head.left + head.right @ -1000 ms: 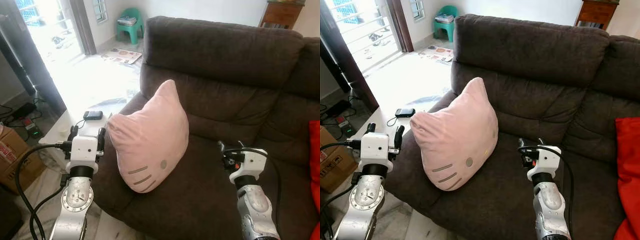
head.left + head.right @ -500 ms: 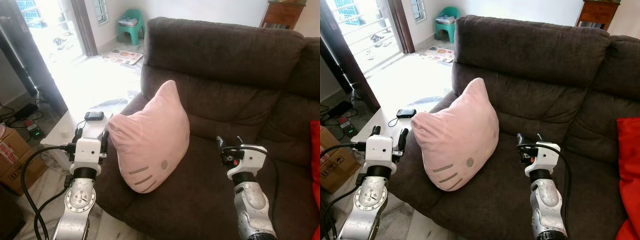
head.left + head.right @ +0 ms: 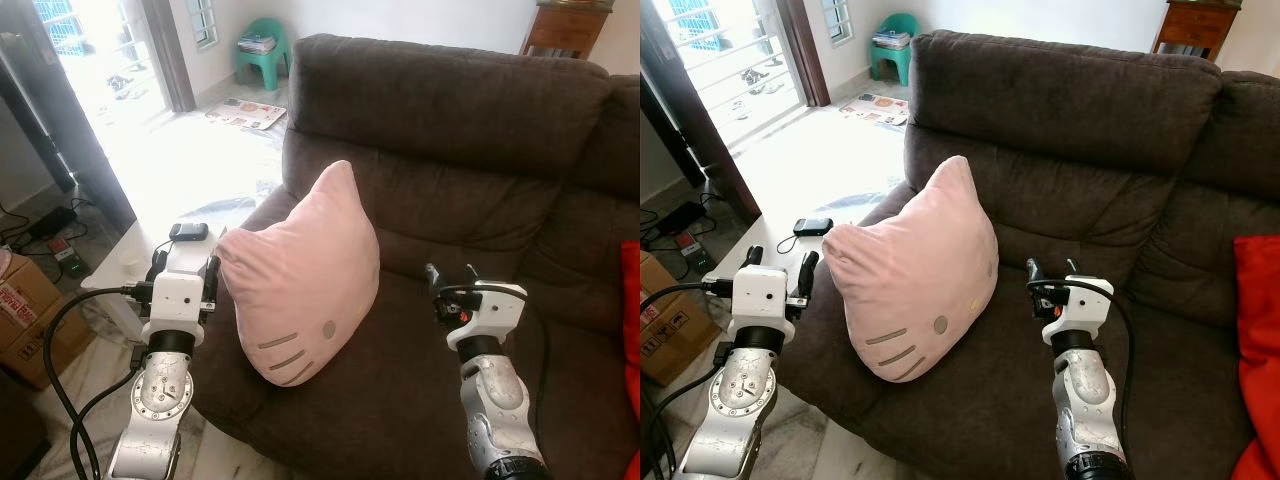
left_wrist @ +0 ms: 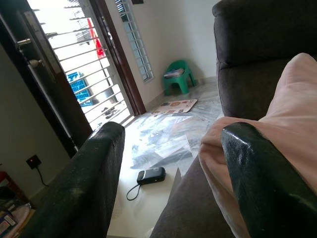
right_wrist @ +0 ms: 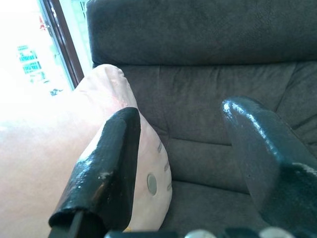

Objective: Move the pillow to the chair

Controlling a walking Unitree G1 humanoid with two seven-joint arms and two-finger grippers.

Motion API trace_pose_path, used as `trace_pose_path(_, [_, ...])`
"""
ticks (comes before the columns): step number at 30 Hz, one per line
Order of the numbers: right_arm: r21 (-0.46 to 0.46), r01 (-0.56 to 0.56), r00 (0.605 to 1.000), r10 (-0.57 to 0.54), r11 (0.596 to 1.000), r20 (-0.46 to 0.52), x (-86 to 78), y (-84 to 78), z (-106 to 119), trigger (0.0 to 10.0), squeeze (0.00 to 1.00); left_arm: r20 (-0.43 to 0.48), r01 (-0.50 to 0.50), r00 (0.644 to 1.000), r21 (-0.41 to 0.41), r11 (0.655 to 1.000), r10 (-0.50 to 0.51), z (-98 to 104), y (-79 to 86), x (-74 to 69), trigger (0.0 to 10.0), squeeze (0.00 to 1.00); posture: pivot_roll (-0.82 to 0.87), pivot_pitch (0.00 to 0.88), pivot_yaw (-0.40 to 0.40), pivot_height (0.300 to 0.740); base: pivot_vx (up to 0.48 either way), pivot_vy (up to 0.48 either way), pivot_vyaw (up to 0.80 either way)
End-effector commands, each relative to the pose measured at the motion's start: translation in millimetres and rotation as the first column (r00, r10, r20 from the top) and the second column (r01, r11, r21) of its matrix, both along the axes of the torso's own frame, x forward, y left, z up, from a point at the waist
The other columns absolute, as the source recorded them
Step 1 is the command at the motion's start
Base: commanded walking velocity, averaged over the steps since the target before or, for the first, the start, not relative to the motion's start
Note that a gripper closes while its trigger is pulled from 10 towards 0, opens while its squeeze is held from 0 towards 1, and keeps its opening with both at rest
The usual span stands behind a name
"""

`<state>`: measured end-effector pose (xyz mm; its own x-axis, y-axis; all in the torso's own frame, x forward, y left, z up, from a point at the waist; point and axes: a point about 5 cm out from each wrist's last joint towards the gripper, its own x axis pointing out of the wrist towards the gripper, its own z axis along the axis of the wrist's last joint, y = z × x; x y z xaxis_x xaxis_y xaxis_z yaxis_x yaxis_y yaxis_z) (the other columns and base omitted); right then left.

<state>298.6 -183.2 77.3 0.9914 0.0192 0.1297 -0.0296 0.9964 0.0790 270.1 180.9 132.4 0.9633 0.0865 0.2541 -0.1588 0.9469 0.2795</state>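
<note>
As both arms close in, the left gripper and right gripper, fingers spread, flank the pillow mid-frame. Neither touches it yet; the squeeze looks imminent.

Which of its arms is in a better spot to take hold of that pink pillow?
Probably left: the left gripper, open, sits right beside the pink pillow edge. The right gripper, also open, stands farther off.
</note>
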Motion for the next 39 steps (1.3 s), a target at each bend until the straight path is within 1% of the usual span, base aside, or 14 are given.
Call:
trace_pose_path(1, [0.014,0.001,1.0,-0.001,1.0,0.006,2.0,2.2,1.1,10.0,0.0,0.011,-0.009,1.0,-0.006,1.0,0.009,2.3,1.7,2.2,10.0,0.0,0.05,0.0,0.013,0.74,0.0,0.0,0.0])
trace_pose_path(21, [0.009,-0.014,1.0,0.014,1.0,0.006,2.9,5.1,1.6,10.0,0.0,0.009,-0.011,1.0,-0.016,1.0,0.011,2.3,0.6,2.7,10.0,0.0,0.04,0.0,0.008,0.74,0.0,0.0,0.0])
trace_pose_path(39, [0.007,-0.016,1.0,0.016,1.0,0.01,3.3,5.5,2.7,10.0,0.0,0.01,-0.014,1.0,-0.021,1.0,0.014,2.3,0.0,3.0,10.0,0.0,0.04,0.0,0.007,0.74,-0.234,0.0,0.0])
